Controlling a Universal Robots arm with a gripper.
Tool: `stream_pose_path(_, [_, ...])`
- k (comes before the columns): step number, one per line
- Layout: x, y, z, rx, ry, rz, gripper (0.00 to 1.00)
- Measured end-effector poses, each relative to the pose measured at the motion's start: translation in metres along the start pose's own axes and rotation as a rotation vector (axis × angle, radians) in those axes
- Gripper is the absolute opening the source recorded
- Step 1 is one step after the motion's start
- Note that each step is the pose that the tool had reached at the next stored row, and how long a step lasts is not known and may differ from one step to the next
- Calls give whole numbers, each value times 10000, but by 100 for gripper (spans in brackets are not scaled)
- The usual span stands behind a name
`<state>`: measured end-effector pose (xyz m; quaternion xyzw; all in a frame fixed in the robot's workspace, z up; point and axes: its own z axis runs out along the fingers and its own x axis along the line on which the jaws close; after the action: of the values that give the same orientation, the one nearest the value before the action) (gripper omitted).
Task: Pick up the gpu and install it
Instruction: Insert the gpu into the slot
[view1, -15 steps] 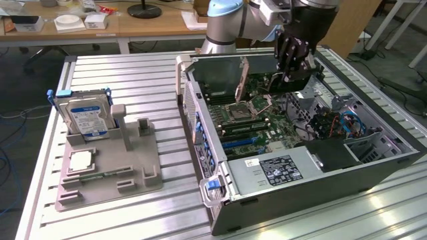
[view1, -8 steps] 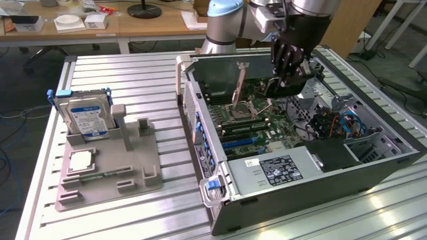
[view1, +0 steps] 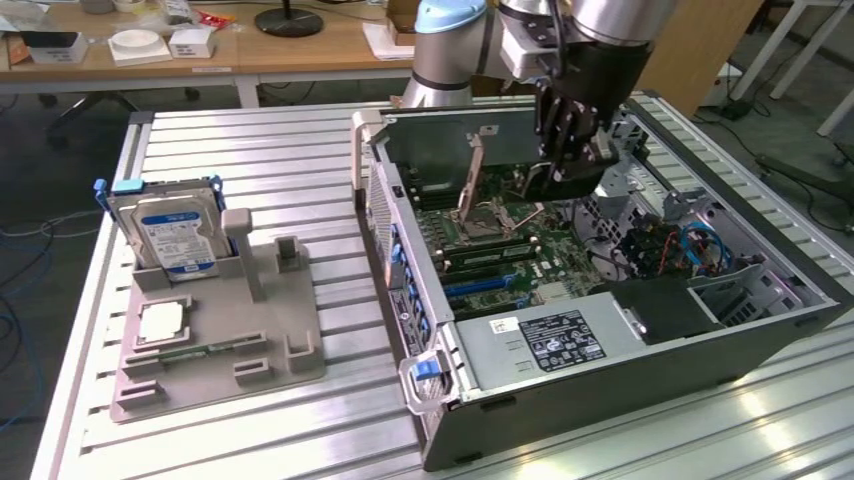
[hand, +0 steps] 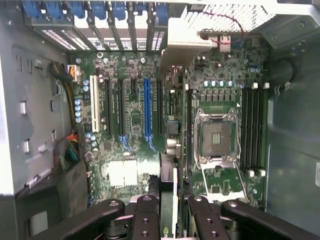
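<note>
The gripper (hand: 168, 210) pinches the gpu (hand: 168, 187) edge-on between narrow jaws, directly above the motherboard (hand: 135, 125). Beyond the jaws lies the blue slot (hand: 147, 107); I'd keep the card upright and parallel to it.

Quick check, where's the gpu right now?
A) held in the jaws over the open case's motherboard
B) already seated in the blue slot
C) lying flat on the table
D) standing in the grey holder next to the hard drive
A: the wrist view has the gpu edge-on between the gripper fingers above the motherboard, and the exterior view has the gripper inside the open case.
</note>
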<state>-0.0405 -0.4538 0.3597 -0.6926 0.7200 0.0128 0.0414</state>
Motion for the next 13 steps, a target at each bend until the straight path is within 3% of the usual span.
stream_pose_path(3, [6,58,41,-2,0,-12,27])
stream_pose_path(8, [33,84,92,-7,9,-47,27])
stream_pose_path(10, [36,90,112,-14,52,-70,27])
stream_pose_path(13, [41,116,163,-29,59,-120,27])
